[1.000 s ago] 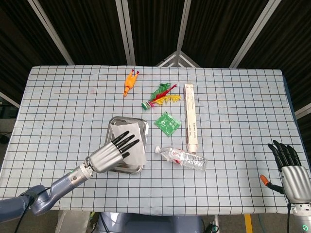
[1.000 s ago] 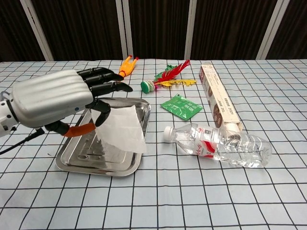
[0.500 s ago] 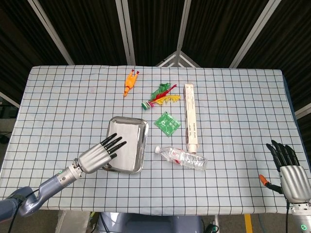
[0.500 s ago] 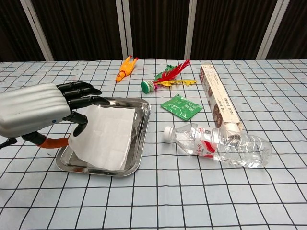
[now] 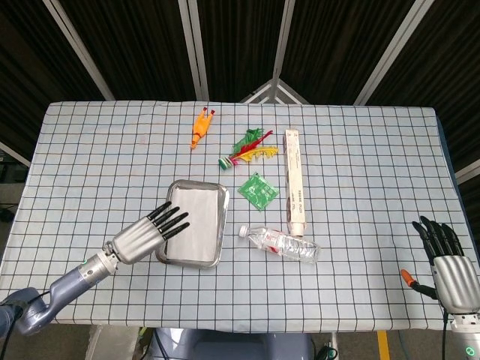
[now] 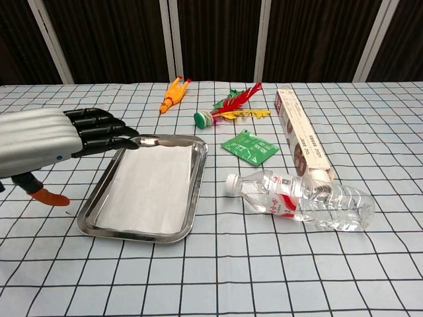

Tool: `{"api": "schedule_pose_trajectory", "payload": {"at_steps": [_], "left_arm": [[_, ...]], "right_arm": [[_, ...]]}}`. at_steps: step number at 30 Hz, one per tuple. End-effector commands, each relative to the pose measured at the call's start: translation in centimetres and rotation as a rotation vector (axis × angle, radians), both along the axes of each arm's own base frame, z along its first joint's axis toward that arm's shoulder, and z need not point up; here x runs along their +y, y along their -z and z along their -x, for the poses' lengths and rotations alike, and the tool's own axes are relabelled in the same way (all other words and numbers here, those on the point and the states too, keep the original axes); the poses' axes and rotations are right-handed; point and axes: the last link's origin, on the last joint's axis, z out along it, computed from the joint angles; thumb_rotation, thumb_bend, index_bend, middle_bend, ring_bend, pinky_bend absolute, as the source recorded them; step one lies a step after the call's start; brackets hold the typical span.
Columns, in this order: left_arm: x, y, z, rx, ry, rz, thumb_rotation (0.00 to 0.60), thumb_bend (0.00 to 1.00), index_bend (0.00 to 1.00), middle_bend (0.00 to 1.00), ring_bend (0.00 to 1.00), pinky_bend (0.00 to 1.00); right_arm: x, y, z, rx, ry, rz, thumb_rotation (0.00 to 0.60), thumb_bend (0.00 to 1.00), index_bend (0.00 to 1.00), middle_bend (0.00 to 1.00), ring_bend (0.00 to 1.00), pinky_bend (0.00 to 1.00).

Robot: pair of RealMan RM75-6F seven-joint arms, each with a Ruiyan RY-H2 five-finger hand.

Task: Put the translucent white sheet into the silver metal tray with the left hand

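The translucent white sheet [image 5: 196, 221] [image 6: 153, 188] lies flat inside the silver metal tray [image 5: 171, 258] [image 6: 195, 198], covering most of its floor. My left hand [image 5: 146, 233] [image 6: 46, 142] hovers at the tray's left edge with its fingers stretched out and apart, holding nothing. Its dark fingertips [image 6: 125, 135] reach just over the tray's near-left rim without touching the sheet. My right hand [image 5: 448, 264] stays at the table's front right corner, fingers spread, nothing in it; it does not show in the chest view.
A clear water bottle [image 5: 281, 244] [image 6: 304, 198] lies right of the tray. Behind it are a green packet [image 5: 258, 188] [image 6: 249, 146], a long carton [image 5: 295, 180] [image 6: 301, 140], a feather shuttlecock [image 5: 246, 148] [image 6: 228, 107] and an orange rubber chicken [image 5: 201, 127] [image 6: 171, 94].
The left hand let go of the sheet, which dropped from hanging over the tray to lying flat in it. The hand drew back to the left. The right hand stayed put.
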Motion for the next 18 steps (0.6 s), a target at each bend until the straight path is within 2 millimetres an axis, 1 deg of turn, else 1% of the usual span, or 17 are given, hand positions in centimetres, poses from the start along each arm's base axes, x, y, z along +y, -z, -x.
{"api": "schedule_pose_trajectory", "payload": {"at_steps": [1,4,7,9,13,18], "left_arm": [[-0.1,-1.3,1.3,0.085,-0.149,0.053,0.6,0.34,0.0,0.0,0.0,0.0],[-0.4,-1.5,1.8,0.089,-0.232,0.064,0.6,0.51,0.0,0.0,0.0,0.0],[-1.1,-1.2,2.0,0.06,-0.305,0.07,0.6,0.62,0.0,0.0,0.0,0.0],[-1.6,-1.0,2.1,0.044,-0.338,0.072,0.6,0.67,0.0,0.0,0.0,0.0],[-2.2,-0.6,2.3,0.042,-0.383,0.094,0.6,0.72,0.0,0.0,0.0,0.0],[-2.4,0.0,1.5,0.051,-0.366,0.113,0.6,0.73,0.0,0.0,0.0,0.0]], "right_arm": [[0.0,0.0,-0.1,0.002,-0.002,-0.002,0.6,0.29,0.0,0.0,0.0,0.01],[0.0,0.1,-0.1,0.002,-0.001,-0.004,0.6,0.29,0.0,0.0,0.0,0.01],[0.0,0.1,0.0,-0.001,0.005,-0.006,0.6,0.29,0.0,0.0,0.0,0.01],[0.0,0.0,0.0,-0.002,0.006,-0.007,0.6,0.29,0.0,0.0,0.0,0.01],[0.0,0.1,0.0,-0.001,0.007,-0.009,0.6,0.29,0.0,0.0,0.0,0.01],[0.0,0.2,-0.1,0.0,0.004,-0.011,0.6,0.29,0.0,0.0,0.0,0.01]]}}
